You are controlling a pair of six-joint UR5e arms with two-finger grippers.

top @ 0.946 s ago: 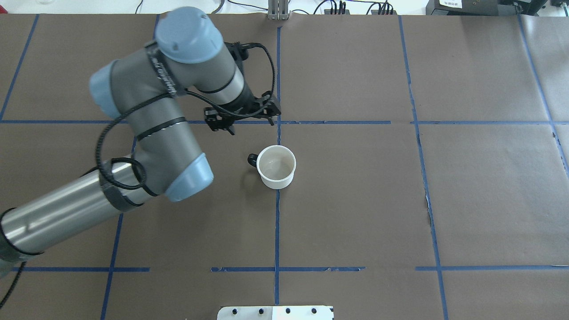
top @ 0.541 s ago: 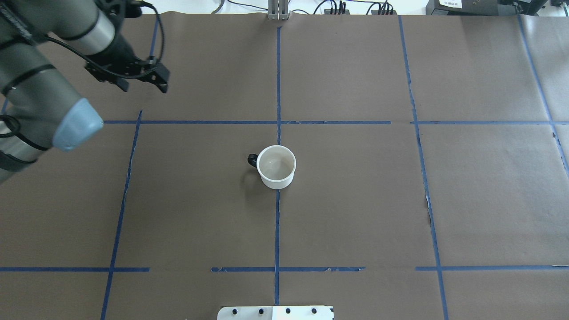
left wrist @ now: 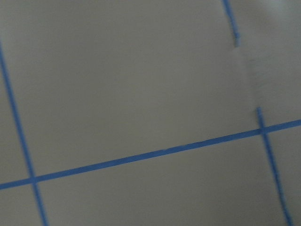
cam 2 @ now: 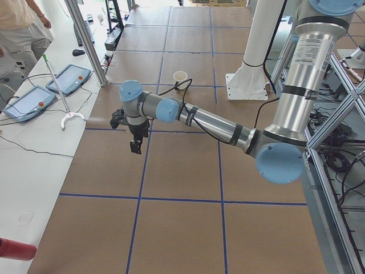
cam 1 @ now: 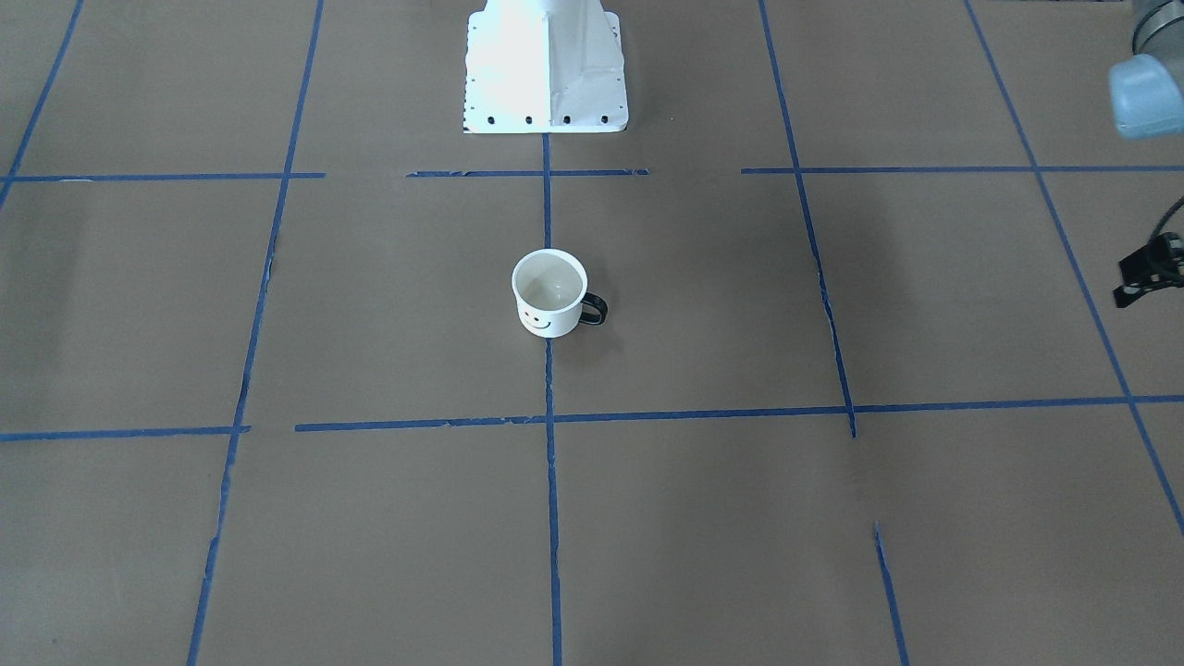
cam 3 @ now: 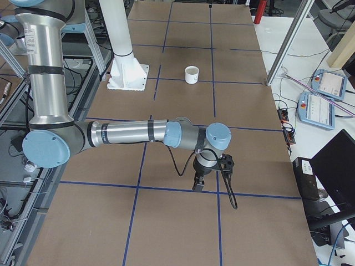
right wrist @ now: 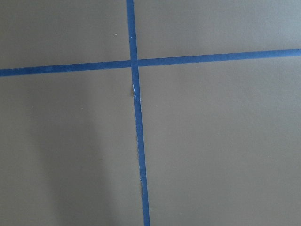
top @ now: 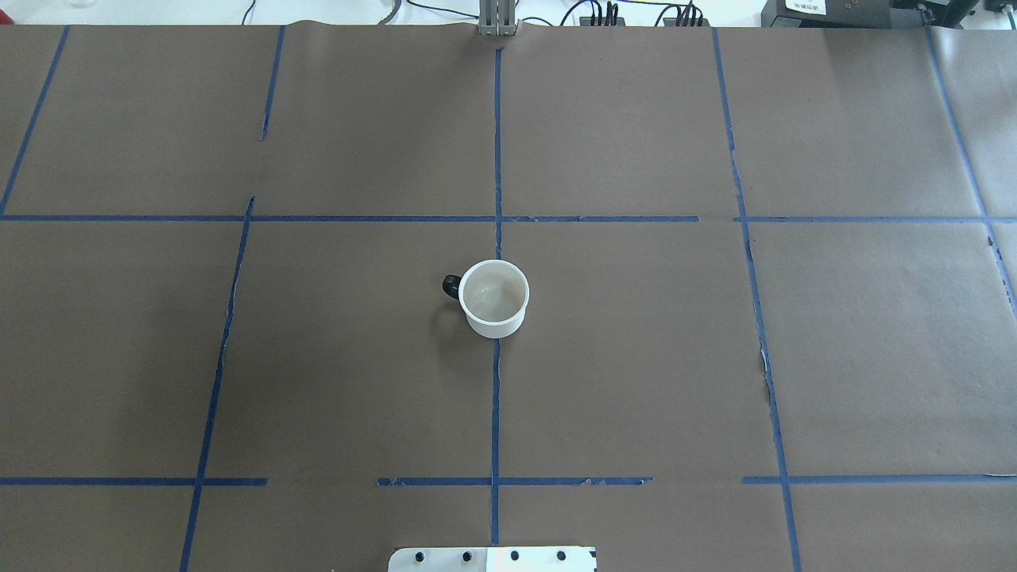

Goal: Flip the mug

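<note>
The mug [top: 493, 299] is sitting mouth up in the middle of the table [top: 636, 381]. It is looking light, hard and slippery, so I am planning on pinching its rim. My left pincer [cam 2: 135, 145] and right pincer [cam 3: 198, 183] are hanging far off; both are spread open.

I see the mug [top: 493, 298] upright at the centre of the overhead frame, with bare brown surface [top: 651, 381] on every side. Its handle [top: 451, 286] sticks out toward frame left. The white base plate [top: 493, 558] sits at the bottom edge, well apart. In the front view the left arm [cam 1: 1145, 92] hangs at the right edge, far from the mug. The right arm [cam 3: 127, 133] stretches low across the right-side view's foreground, also well apart.
</note>
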